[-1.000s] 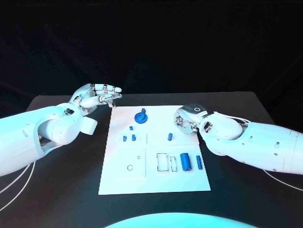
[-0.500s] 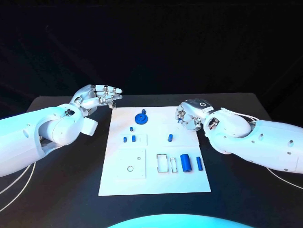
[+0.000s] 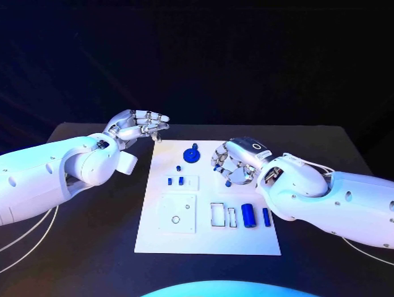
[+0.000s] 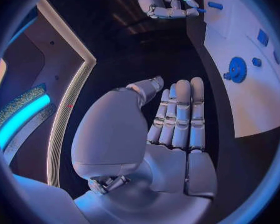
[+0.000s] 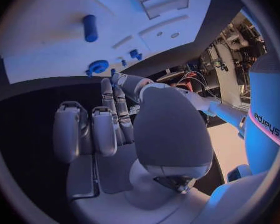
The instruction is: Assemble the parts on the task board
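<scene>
Black table (image 3: 89,247) margin around task board (image 3: 206,241), both hands at its edges.

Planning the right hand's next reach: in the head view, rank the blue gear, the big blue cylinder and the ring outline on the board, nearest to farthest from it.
From the right hand:
1. Blue gear, far end of the board.
2. Big blue cylinder, near right part.
3. Ring outline, near left part.

A black table (image 3: 89,247) stands against a dark backdrop (image 3: 214,55). Thin pale cables (image 3: 18,247) lie across the tabletop at both sides, one on the left and another (image 3: 375,253) on the right.
</scene>
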Motion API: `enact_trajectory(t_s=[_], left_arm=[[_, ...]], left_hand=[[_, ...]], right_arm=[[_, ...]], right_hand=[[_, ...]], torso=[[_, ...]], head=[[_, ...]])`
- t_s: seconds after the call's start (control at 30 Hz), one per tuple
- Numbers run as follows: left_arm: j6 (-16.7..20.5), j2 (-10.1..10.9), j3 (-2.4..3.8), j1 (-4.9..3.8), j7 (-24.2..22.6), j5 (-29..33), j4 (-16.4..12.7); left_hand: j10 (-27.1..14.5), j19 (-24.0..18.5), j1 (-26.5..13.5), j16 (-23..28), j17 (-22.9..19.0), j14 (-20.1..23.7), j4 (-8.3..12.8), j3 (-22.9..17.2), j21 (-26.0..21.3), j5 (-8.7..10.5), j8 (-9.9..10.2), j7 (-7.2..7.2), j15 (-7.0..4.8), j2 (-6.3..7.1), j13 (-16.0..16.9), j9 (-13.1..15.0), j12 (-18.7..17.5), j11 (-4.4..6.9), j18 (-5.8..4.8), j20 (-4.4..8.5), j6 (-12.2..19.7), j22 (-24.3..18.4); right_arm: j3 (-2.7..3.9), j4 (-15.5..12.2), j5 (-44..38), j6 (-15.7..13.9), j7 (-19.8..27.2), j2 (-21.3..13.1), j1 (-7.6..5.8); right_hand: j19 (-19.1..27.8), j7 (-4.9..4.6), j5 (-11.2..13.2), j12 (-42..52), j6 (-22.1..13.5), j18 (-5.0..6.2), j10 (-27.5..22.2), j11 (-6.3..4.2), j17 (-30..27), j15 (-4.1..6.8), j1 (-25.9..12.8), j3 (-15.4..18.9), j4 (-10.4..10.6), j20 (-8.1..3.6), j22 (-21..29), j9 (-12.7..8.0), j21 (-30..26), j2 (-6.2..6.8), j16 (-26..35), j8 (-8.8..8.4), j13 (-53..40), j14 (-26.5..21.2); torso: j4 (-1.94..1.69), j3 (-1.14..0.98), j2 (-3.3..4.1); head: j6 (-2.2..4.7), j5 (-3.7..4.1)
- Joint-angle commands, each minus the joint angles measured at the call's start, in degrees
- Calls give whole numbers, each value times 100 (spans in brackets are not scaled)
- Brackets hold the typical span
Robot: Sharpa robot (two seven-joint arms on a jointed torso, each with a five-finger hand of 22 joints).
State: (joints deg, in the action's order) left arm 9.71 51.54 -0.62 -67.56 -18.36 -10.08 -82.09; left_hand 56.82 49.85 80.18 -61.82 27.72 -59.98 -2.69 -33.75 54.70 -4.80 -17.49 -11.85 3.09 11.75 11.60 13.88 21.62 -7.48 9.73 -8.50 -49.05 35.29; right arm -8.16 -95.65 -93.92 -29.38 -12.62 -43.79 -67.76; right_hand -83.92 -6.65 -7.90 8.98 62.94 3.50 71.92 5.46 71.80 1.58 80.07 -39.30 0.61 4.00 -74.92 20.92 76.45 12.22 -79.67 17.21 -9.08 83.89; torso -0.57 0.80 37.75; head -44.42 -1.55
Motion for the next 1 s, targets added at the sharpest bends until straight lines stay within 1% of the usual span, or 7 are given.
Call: enact_trajectory(t_s=[0.03, 0.17, 0.27, 0.4, 0.47, 0.83, 1.0], left_arm=[[45, -20, 5, -6, -62, -5, -15], [76, -29, 5, -6, -71, 8, -19], [107, -36, 2, -7, -62, 15, -22], [137, -54, -1, -7, -56, 20, -41], [148, -60, -1, -8, -56, 22, -58], [156, -83, -2, -9, -39, 26, -105], [152, -86, -3, -9, -29, 27, -103]], left_hand=[[-37, 38, 16, 19, -5, 30, 9, 28, -19, -15, 9, -1, 15, -23, 9, -5, 36, -18, 82, -17, 52, -8], [-46, 40, 22, 21, -7, 30, 12, 29, -22, -17, 10, -3, 17, -27, 10, -6, 41, -21, 82, -19, 59, -11], [-46, 40, 22, 21, -7, 30, 12, 29, -22, -17, 10, -3, 17, -27, 10, -6, 41, -21, 82, -19, 59, -11], [-53, 42, 24, 22, -9, 31, 15, 31, -25, -18, 12, -5, 19, -26, 11, -8, 45, -23, 83, -19, 64, -13], [-53, 42, 24, 22, -9, 31, 15, 31, -25, -18, 12, -5, 19, -26, 11, -8, 45, -23, 83, -19, 64, -13], [-60, 44, 23, 23, -10, 31, 15, 34, -27, -18, 13, -7, 21, -24, 11, -9, 48, -25, 83, -20, 70, -15], [-66, 46, 25, 24, -12, 31, 15, 38, -31, -18, 12, -8, 23, -26, 13, -10, 57, -26, 83, -22, 73, -19]], right_arm=[[-9, -56, 79, -90, 217, 138, 58], [-32, -12, 41, -31, 256, 361, 174], [-57, 47, 8, 23, 288, 537, 284], [-89, 121, -26, 110, 316, 739, 419], [-102, 147, -51, 156, 315, 808, 459], [-158, 350, -134, 259, 296, 986, 597], [-167, 375, -167, 276, 280, 1018, 661]], right_hand=[[-104, 1, -19, -4, 44, -68, 334, -303, -8, 40, -34, -236, -254, -14, -965, 1, 1, -35, 27, 26, -24, 257], [-100, 0, -22, -8, 42, -66, 334, -302, -16, 40, -38, -240, -258, -14, -961, 1, -9, -36, 31, 25, -24, 256], [-96, -2, -25, -12, 40, -64, 333, -301, -23, 39, -42, -245, -262, -14, -958, 2, -18, -38, 34, 23, -25, 255], [-94, -4, -27, -16, 38, -63, 333, -299, -30, 39, -45, -250, -267, -14, -957, 2, -24, -40, 38, 21, -25, 253], [-94, -4, -27, -16, 38, -63, 333, -299, -30, 39, -45, -250, -267, -14, -957, 2, -24, -40, 38, 21, -25, 253], [-86, -7, -28, -23, 35, -58, 332, -297, -42, 37, -52, -256, -271, -14, -949, 3, -45, -43, 45, 18, -26, 251], [-83, -10, -27, -29, 32, -57, 330, -295, -43, 36, -62, -260, -275, -13, -948, 4, -52, -45, 46, 15, -27, 251]], torso=[[-14, 9, -7], [-25, 12, -6], [-15, 7, 6], [-20, 14, 11], [-7, 20, 7], [-20, 11, 10], [-10, 9, 6]], head=[[-12, -156], [-34, -287], [-51, -402], [-73, -500], [-103, -543], [-196, -634], [-229, -668]])
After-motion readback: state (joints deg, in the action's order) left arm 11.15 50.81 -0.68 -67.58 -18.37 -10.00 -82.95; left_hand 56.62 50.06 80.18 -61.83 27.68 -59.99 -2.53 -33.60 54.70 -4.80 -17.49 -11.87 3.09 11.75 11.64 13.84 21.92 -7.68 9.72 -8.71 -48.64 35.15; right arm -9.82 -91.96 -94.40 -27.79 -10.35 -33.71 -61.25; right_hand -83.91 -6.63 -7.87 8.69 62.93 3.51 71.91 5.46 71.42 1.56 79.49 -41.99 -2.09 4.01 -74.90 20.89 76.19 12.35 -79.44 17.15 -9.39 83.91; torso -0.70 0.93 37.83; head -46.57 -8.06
